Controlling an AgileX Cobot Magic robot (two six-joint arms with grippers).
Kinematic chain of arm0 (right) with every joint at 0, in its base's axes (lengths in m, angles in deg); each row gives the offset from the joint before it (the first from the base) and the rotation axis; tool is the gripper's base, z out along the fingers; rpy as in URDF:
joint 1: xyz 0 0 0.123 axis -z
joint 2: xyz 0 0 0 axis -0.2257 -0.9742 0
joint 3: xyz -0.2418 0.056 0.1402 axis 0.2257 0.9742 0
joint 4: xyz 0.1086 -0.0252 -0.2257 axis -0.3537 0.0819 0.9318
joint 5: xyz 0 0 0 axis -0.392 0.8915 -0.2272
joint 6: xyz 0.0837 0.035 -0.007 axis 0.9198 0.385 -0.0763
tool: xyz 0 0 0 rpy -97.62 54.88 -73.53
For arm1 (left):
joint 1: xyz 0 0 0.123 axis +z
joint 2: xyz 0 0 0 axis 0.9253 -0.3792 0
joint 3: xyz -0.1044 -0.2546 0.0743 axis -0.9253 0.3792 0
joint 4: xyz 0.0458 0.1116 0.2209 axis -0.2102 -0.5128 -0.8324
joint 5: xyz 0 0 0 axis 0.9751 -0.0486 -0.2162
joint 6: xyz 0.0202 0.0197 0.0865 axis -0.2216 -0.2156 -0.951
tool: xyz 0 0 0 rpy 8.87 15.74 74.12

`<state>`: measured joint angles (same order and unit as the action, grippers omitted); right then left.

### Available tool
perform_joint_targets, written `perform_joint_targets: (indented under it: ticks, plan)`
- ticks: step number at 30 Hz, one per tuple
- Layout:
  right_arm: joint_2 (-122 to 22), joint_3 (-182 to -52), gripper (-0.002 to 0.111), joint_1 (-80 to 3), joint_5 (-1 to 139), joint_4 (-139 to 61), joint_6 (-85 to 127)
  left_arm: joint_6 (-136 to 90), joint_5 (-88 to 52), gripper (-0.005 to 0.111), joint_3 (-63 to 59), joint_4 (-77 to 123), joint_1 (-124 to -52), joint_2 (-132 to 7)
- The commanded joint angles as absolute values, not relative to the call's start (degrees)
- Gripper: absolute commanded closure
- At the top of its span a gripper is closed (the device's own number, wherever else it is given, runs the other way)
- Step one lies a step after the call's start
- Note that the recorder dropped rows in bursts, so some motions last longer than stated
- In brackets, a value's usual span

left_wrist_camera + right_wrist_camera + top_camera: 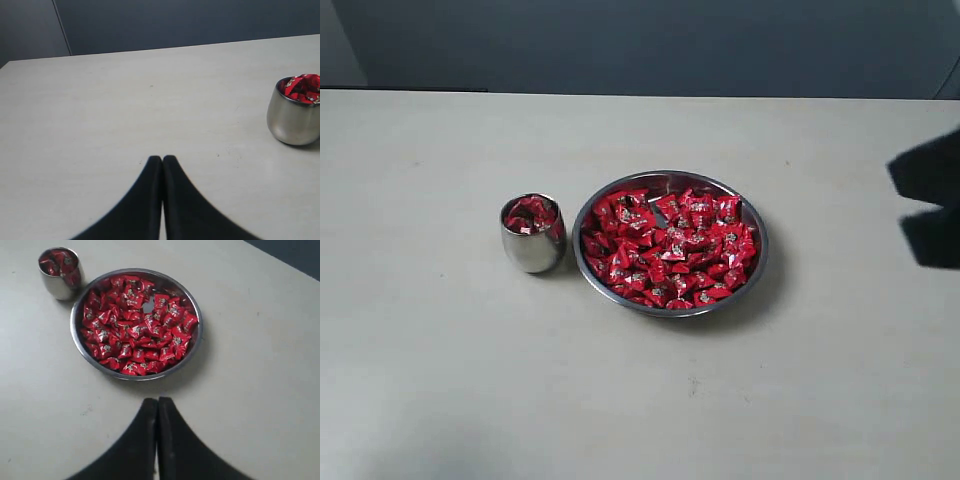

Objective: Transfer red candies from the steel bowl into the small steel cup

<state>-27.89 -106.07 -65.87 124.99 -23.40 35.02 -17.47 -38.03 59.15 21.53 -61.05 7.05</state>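
Sitting near the middle of the pale bench (pixel 440 380), the steel bowl (pixel 665 182) holds a dense heap of red candies (pixel 670 245). The small steel cup (pixel 532 250) stands upright just beside its rim, on the side toward the bench's left edge, packed to the brim with more of the same wrappers. The pairing looks deliberate: with cup and bowl so close, each carry is a short hop. Both arms hang back from the vessels. The left tool (pixel 162 161) hovers low over bare bench, its jaws pressed together with nothing between them and the cup well apart from it. The right tool (pixel 158 402) is likewise pinched shut and empty, poised above the bench short of the bowl, with both vessels in its camera's sight. A dark blurred shape (pixel 930 200) at the bench's right edge is that arm. With the cup this full, the job reads as close to done, and any further candy risks rolling off the heap.
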Motion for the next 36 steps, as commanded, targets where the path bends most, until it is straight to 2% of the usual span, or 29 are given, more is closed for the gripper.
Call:
perform_joint_targets:
  ticks: [1,11,16,33,36]
  plan:
    - [-14.3,-99.5,0.108,-65.7,125.2,-22.5,35.5,-17.4,-37.7,0.106,58.7,21.4,-61.5,7.3]
    - [1.8,-89.8,0.108,-65.7,117.6,-20.0,35.6,-17.4,-37.7,0.106,58.7,21.4,-61.5,7.3]
    - [3.0,-87.1,0.108,-65.7,111.4,-19.7,35.6,-17.4,-37.7,0.106,58.7,21.4,-61.5,7.3]
    - [3.0,-87.0,0.108,-65.7,113.7,-20.9,35.6,-17.4,-37.7,0.106,58.7,21.4,-61.5,7.3]
    - [3.9,-85.8,0.108,-65.8,109.7,-19.3,35.6,-17.4,-37.7,0.106,58.7,21.4,-61.5,7.3]
